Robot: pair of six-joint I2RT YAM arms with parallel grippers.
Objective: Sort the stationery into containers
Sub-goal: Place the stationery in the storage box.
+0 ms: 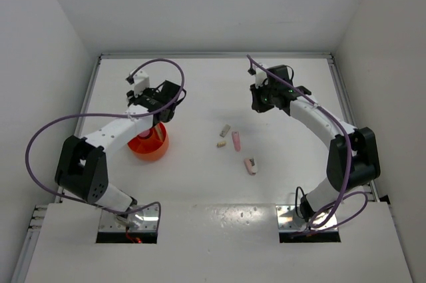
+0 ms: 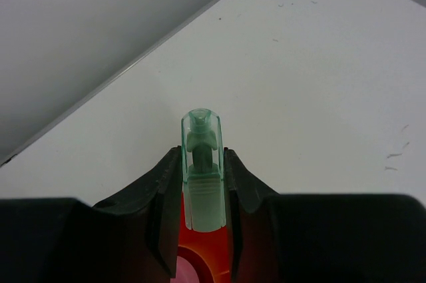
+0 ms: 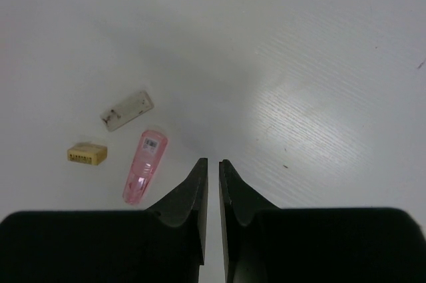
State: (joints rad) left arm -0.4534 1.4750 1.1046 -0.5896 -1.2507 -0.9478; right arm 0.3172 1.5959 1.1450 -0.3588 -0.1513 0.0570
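My left gripper (image 1: 162, 111) is shut on a mint-green capped piece (image 2: 202, 176) and holds it over the round orange bowl (image 1: 148, 146). In the left wrist view the bowl (image 2: 203, 246) shows between the fingers (image 2: 166, 196), with something pink (image 2: 184, 274) inside. My right gripper (image 1: 261, 101) hangs above the table's far right, jaws nearly together and empty (image 3: 212, 162). On the table lie a beige stub (image 1: 225, 130), a tan stub (image 1: 221, 142), a pink piece (image 1: 236, 141) and a pink-and-dark capped piece (image 1: 251, 166).
In the right wrist view the pink piece (image 3: 144, 166), the pale flat stub (image 3: 126, 110) and the tan stub (image 3: 87, 154) lie to the left of my fingers. White walls (image 1: 66, 23) ring the table.
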